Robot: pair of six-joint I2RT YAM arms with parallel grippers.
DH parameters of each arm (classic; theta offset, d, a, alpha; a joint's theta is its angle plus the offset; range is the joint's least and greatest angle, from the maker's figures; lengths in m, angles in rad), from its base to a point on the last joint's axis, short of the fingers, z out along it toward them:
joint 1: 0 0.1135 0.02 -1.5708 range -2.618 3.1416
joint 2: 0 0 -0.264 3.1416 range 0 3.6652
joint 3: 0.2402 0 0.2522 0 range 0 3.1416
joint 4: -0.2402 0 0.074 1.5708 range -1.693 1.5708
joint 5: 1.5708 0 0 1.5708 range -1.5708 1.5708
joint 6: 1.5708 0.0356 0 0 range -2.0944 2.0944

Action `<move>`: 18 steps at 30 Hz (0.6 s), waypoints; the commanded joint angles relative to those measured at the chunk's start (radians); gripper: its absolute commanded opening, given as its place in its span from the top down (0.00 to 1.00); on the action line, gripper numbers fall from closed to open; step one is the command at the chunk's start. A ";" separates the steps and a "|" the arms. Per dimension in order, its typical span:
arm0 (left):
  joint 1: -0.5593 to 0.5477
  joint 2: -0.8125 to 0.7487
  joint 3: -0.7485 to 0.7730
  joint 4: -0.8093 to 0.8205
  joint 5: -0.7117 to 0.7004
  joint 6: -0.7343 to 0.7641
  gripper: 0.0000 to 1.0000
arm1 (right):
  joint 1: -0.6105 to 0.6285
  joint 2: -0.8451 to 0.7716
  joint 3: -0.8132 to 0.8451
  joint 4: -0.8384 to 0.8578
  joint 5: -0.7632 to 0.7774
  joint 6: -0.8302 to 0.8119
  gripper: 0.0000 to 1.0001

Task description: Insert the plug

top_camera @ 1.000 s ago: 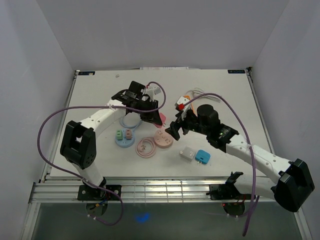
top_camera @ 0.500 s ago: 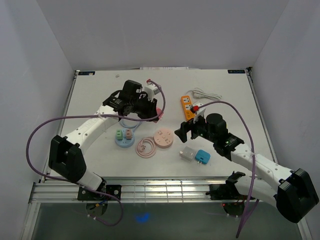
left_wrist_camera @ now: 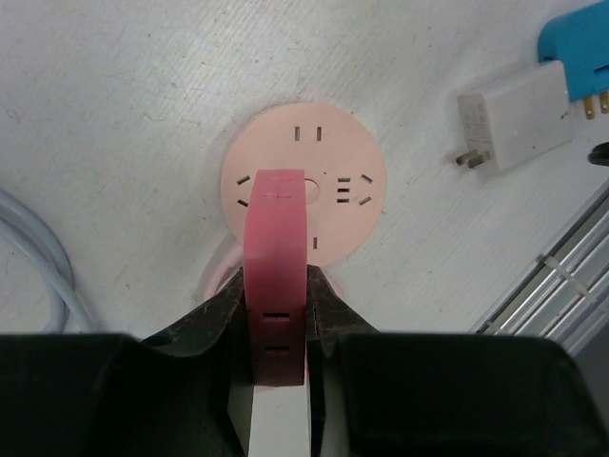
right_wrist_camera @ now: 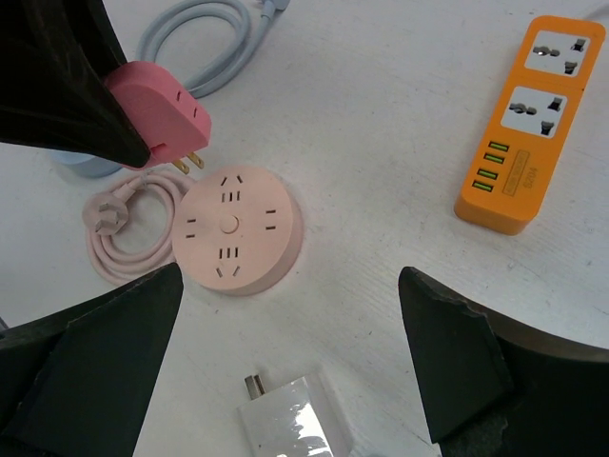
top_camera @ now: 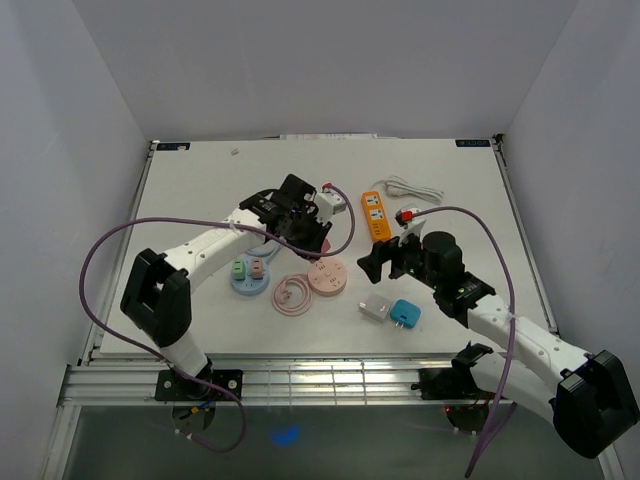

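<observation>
Right, your left fingers [left_wrist_camera: 221, 314] were clamped on the pink plug [left_wrist_camera: 276, 249], which hung in the air just above the round pink socket [left_wrist_camera: 306, 183], itself lying near the middle of the near edge of the surface [left_wrist_camera: 114, 86]. From the right wrist view the brass prongs [right_wrist_camera: 191, 158] pointed down and sideways at the socket's rim, apart from its face, so the plug looked tilted and not yet seated. To do this step well, you probably needed to level the plug first, so both prongs faced straight down, then shift it until they sat directly over one matching pair of slots rather than over the rim or the centre button. A slow, straight descent seemed wiser than a slanted push, since the light socket could slide or tip on the surface. Your right fingers [right_wrist_camera: 105, 371] were spread wide and empty, hovering near the socket and the white adapter [right_wrist_camera: 295, 409]; they could plausibly have steadied the socket's edge while you pressed.
</observation>
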 commanded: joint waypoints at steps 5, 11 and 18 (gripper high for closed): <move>-0.019 0.030 0.070 -0.058 -0.077 -0.014 1.00 | -0.028 -0.024 -0.024 0.031 -0.002 0.022 0.00; -0.039 0.060 0.069 -0.056 -0.078 -0.025 1.00 | -0.045 -0.020 -0.024 0.031 -0.008 0.030 0.00; -0.051 0.084 0.070 -0.038 -0.071 -0.036 1.00 | -0.062 -0.023 -0.023 0.033 -0.023 0.035 0.00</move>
